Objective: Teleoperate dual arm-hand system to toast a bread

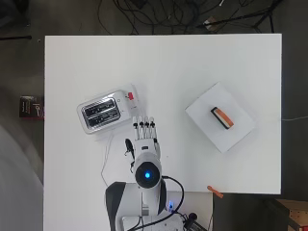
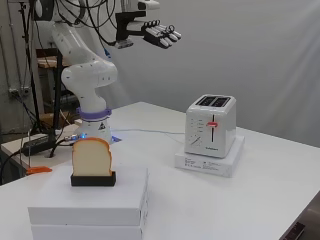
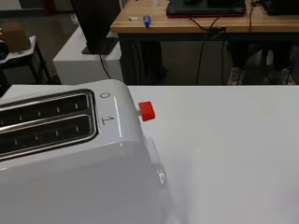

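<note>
The toaster (image 1: 102, 112) is sitting on a flat white box (image 2: 210, 161) at the left of the worktop (image 1: 163, 62) in the overhead view, with both slots (image 1: 101, 111) empty and its red lever (image 2: 212, 124) facing the middle of the worktop. The robot hand (image 1: 145, 129) is hovering just beside the toaster's lever end, well above it in the side view, with its fingers (image 2: 162, 31) held straight and lying side by side, and it is carrying nothing. To the right, well apart from the robot hand, the slice of bread (image 2: 91, 156) is standing upright in a black holder (image 2: 93, 179) on a stack of white boxes (image 2: 90, 207).

Judgement: the task is at its opening step, since the bread is not yet picked up. The next move calls for carrying the robot hand across to the slice, pinching it at its upper edge, lifting it out of the holder and lowering it into a slot before pressing the lever down.
</note>
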`<act>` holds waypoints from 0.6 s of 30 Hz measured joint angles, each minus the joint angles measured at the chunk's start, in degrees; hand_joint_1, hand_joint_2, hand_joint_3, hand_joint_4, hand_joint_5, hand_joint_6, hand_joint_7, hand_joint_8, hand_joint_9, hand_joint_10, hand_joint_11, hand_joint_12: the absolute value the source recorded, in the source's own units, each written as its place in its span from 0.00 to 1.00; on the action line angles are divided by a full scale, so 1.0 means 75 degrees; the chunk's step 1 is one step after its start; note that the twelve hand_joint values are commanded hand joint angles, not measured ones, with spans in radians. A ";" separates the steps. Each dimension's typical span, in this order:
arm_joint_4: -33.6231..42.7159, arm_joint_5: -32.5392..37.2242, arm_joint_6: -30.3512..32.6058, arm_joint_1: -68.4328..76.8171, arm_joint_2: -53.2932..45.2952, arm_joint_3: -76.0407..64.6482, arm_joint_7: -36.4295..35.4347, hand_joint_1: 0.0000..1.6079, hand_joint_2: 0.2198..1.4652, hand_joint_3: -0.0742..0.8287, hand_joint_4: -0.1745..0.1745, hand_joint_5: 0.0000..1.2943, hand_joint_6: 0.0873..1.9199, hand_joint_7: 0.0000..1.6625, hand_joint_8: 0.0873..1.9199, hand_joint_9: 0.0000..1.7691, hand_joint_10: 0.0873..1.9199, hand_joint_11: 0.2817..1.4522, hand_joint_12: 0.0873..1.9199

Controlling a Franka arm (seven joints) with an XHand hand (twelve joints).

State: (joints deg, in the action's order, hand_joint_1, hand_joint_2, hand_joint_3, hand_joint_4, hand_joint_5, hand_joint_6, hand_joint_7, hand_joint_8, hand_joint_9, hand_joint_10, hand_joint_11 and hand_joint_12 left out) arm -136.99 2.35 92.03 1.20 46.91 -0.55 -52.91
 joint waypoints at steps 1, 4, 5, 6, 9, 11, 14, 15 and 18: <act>-0.0213 0.0194 0.0140 0.0068 0.0260 0.0001 -0.0083 0.31 0.80 0.09 0.59 0.13 0.00 0.13 0.00 0.21 0.00 0.09 0.00; -0.0839 0.0558 0.0395 0.0194 0.1247 -0.0011 -0.0241 0.34 0.78 0.07 0.59 0.19 0.00 0.15 0.00 0.21 0.00 0.10 0.00; -0.0969 0.0632 0.0454 0.0226 0.1571 -0.0028 -0.0291 0.34 0.77 0.07 0.57 0.19 0.00 0.15 0.00 0.22 0.00 0.10 0.00; -0.1023 0.0681 0.0487 0.0247 0.1836 -0.0060 -0.0336 0.35 0.77 0.07 0.55 0.19 0.00 0.16 0.00 0.22 0.00 0.10 0.00; -0.0921 0.0693 0.0531 0.0185 0.2151 -0.0201 -0.0345 0.34 0.75 0.07 0.53 0.20 0.00 0.15 0.00 0.19 0.00 0.08 0.00; -0.0673 0.0499 0.0437 0.0053 0.1861 -0.0319 -0.0343 0.31 0.74 0.07 0.52 0.20 0.00 0.14 0.00 0.18 0.00 0.07 0.00; -0.0005 0.0196 0.0256 -0.0099 0.0934 -0.0752 -0.0572 0.29 0.73 0.08 0.53 0.22 0.00 0.18 0.00 0.23 0.00 0.08 0.00; 0.0283 0.0104 0.0199 -0.0109 0.0543 -0.1055 -0.0745 0.29 0.72 0.08 0.54 0.22 0.00 0.19 0.00 0.24 0.00 0.09 0.00; 0.1216 -0.0089 0.0009 -0.0151 -0.0775 -0.2045 -0.1332 0.27 0.71 0.07 0.50 0.18 0.00 0.18 0.00 0.23 0.00 0.09 0.00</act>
State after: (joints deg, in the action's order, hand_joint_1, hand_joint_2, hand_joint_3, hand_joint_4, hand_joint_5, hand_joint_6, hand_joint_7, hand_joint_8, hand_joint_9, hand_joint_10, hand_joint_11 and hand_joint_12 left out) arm -127.87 1.68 92.09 0.07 41.10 -15.89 -62.90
